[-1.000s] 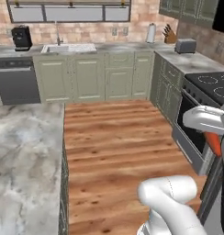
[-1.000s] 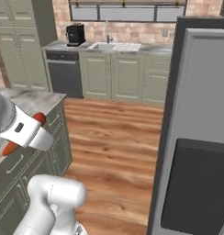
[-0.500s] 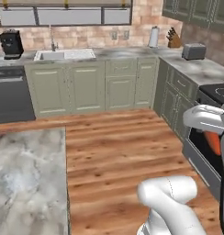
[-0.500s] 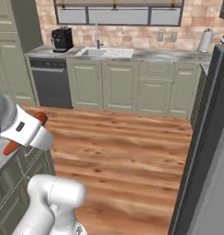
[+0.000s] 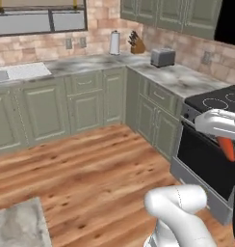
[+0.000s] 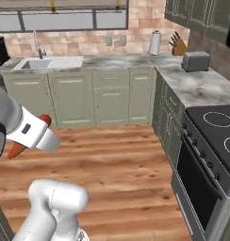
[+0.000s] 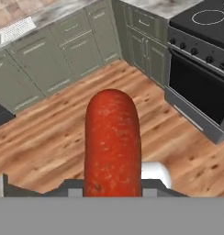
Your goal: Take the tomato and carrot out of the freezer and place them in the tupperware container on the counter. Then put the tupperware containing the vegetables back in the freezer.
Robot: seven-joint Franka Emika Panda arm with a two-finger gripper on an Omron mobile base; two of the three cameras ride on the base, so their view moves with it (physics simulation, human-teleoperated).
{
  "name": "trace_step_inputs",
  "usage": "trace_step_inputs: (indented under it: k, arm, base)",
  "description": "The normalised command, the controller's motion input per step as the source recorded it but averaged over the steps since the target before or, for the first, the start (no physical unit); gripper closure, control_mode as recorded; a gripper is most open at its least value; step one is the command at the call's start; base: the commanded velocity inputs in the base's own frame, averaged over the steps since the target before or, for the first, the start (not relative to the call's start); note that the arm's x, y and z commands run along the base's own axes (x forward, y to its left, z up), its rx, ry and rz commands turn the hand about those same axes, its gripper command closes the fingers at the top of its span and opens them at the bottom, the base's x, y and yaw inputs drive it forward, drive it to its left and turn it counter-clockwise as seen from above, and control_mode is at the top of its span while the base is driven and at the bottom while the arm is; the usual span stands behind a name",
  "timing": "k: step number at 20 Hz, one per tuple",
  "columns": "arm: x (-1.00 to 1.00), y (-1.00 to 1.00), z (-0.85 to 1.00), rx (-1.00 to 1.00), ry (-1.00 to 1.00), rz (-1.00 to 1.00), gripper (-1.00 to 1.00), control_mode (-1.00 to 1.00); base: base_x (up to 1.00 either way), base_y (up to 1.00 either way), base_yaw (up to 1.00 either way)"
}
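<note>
Orange-red carrot (image 7: 113,142) carried in the claw (image 7: 113,190).
The claw is closed on it while the base has swung round toward the stove (image 6: 216,129); the tupperware drop remains ahead.

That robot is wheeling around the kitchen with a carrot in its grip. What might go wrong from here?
The carrot sticks far out beyond the hand, which grips it around its middle; a jolt could tilt it or shake it loose onto the wooden floor. The stove stands close on one side in the base views, so a wide swing of the arm might knock the carrot against it. The tupperware container cannot be seen here, so the drop-off must wait.
</note>
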Motion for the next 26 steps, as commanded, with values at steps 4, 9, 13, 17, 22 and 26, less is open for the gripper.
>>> trace_step_inputs:
  k: [4,9,13,17,22,26]
  arm:
    - [0.0,0.0,0.0,0.0,0.0,0.0,1.0,1.0]
    - [0.0,0.0,0.0,0.0,0.0,0.0,1.0,1.0]
    - [0.0,0.0,0.0,0.0,0.0,0.0,1.0,1.0]
    - [0.0,0.0,0.0,0.0,0.0,0.0,1.0,1.0]
    - [0.0,0.0,0.0,0.0,0.0,0.0,1.0,1.0]
    - [0.0,0.0,0.0,0.0,0.0,0.0,1.0,1.0]
  base:
    - [0.87,0.0,-0.58]
    - [0.87,0.0,-0.57]
    - [0.89,0.0,-0.54]
    - [0.91,-0.01,-0.52]
    - [0.8,-0.1,-0.55]
    - [0.62,-0.27,-0.58]
